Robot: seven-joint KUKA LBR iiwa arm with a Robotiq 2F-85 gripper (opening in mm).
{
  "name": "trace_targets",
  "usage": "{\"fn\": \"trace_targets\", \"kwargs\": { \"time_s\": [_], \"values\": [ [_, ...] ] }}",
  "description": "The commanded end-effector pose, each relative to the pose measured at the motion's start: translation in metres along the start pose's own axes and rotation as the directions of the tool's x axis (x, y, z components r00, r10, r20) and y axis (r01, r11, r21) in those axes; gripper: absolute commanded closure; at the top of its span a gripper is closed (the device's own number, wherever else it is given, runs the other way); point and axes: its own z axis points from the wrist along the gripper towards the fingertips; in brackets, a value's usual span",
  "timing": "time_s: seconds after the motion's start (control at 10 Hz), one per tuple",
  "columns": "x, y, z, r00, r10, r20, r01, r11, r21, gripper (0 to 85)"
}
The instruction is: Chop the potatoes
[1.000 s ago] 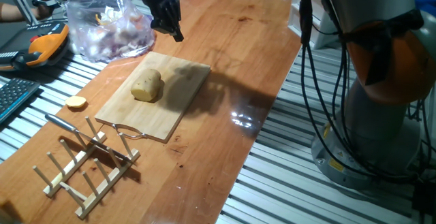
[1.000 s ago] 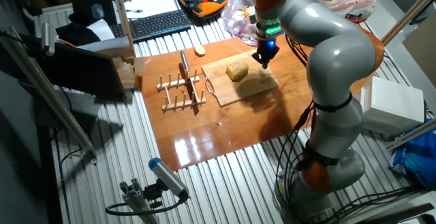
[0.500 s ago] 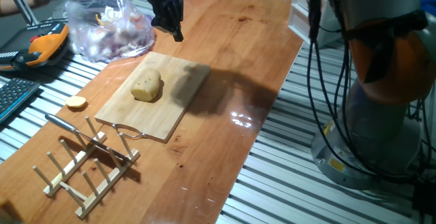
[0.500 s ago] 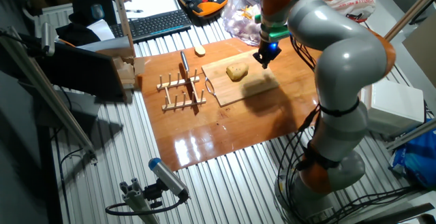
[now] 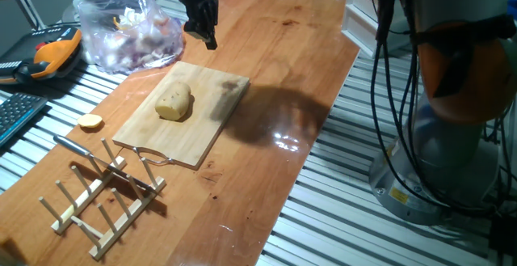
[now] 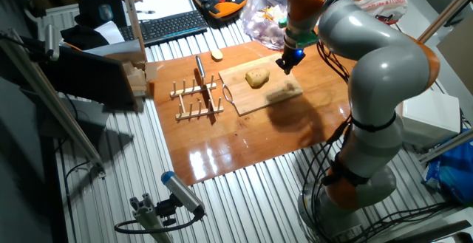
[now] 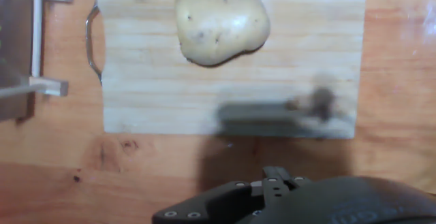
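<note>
1. Potato (image 5: 174,101) lies with one end cut off on the board (image 5: 206,124), toward its left part in the one fixed view; in the hand view it sits at the board's far edge.
2. Board lies flat on the wooden table (image 5: 283,64), its metal handle (image 5: 153,156) at the near end by the rack (image 5: 101,193). That likely gives a cutting surface and spares the tabletop.
3. Gripper (image 5: 203,31) hangs in the air beyond the board's far end, well apart from the potato and holding nothing that I can see. Its fingers are pressed together.
4. Knife (image 5: 85,149) lies across the rack's pegs, near left of the board. Judging by this, the blade is not taken up now, though chopping has begun.
5. Slice (image 5: 90,122), small and orange-yellow, lies on the table left of the board.
6. Bag (image 5: 129,27) of clear plastic stands far left, holding reddish-brown lumps; what they are I cannot tell.
7. Pendant (image 5: 48,56), orange and black, lies left of the bag, off the wooden table.
</note>
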Motion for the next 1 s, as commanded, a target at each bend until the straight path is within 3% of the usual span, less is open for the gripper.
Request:
{"fn": "trace_targets", "kwargs": {
  "time_s": [0.0,0.1,0.2,0.4,0.5,0.9],
  "values": [
    [0.000,0.000,0.000,0.999,-0.003,0.036,0.001,0.999,0.043,85.0],
    [0.000,0.000,0.000,1.000,0.010,0.005,-0.010,1.000,-0.029,85.0],
    [0.000,0.000,0.000,1.000,0.019,-0.014,-0.020,0.998,-0.065,85.0],
    [0.000,0.000,0.000,0.999,0.007,-0.051,-0.011,0.997,-0.078,85.0],
    [0.000,0.000,0.000,0.999,-0.004,-0.053,-0.001,0.996,-0.090,85.0],
    [-0.030,0.080,-0.013,0.998,0.047,-0.032,-0.050,0.994,-0.098,85.0]
  ]
}}
